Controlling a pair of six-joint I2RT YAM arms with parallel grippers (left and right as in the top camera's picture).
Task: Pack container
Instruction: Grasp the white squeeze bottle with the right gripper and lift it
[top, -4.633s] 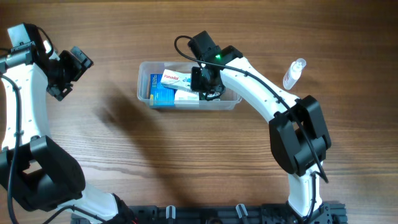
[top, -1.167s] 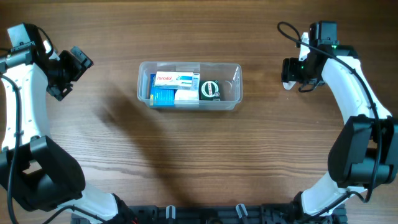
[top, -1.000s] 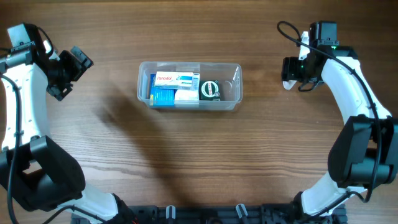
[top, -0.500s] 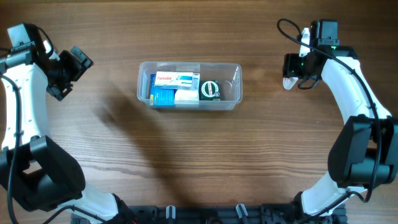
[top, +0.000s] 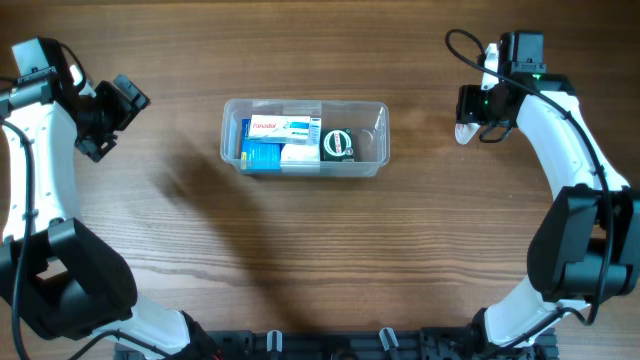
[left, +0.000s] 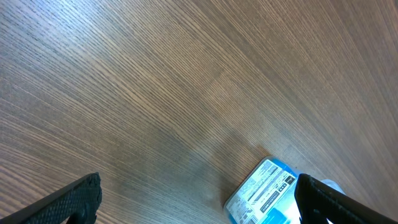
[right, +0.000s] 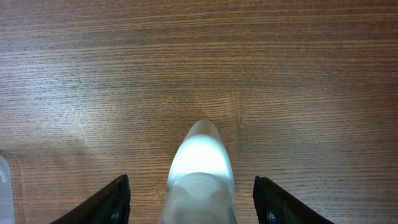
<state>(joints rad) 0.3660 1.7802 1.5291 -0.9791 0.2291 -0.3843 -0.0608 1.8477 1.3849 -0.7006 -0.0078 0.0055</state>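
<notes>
Sitting mid-table, the container holds small boxes and a round dark item. Well to its right, the right gripper hangs spread around a small bottle, not touching. Far left, the left gripper gapes, holding nothing.
</notes>
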